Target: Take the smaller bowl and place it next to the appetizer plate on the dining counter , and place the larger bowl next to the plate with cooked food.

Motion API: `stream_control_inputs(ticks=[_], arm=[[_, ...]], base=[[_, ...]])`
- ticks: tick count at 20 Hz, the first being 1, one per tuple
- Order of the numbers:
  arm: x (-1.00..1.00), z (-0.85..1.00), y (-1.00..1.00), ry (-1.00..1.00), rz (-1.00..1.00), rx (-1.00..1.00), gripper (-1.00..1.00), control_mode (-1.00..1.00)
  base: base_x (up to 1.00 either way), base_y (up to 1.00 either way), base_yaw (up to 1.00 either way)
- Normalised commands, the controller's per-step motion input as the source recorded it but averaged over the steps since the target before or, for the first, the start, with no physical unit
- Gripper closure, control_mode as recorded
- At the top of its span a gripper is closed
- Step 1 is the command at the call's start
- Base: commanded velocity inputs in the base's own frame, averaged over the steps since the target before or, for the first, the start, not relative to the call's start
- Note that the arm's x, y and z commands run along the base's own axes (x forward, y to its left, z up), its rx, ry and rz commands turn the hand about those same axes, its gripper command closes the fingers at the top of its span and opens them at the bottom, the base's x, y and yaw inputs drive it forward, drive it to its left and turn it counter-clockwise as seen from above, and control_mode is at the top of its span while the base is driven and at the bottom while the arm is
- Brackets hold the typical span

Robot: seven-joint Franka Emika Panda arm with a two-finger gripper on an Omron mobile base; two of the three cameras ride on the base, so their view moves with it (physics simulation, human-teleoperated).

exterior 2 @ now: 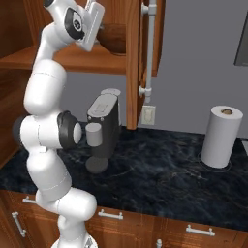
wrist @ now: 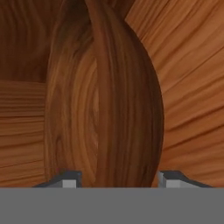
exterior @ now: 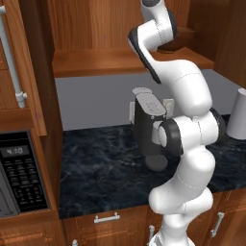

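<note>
Our gripper [wrist: 116,179] at the big wooden bowl [wrist: 105,100] on the cabinet shelf [exterior 2: 72,58].

In the hand view our two finger tips [wrist: 70,179] stand on either side of the bowl's thick rim, with gaps showing, so we cannot tell whether they are gripping it. The right base view shows the bowl sitting on the shelf behind the open cabinet door [exterior 2: 140,58], above the dark marble counter [exterior 2: 160,179] with its coffee machine [exterior 2: 102,131] and paper towel roll [exterior 2: 221,136].
</note>
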Motion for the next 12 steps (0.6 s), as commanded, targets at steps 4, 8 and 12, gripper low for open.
stream_control_inputs(ticks=[4,8,12], arm=[[0.03,0.00,-0.02,0.02,0.00,0.00,1.00,-1.00],[-0.01,0.00,0.00,0.00,0.00,0.00,1.00,-1.00],[-0.51,-0.02,0.00,0.00,0.00,0.00,1.00,-1.00]], base=[[0.00,0.00,0.00],[0.00,0.00,0.00],[0.00,0.00,0.00]])
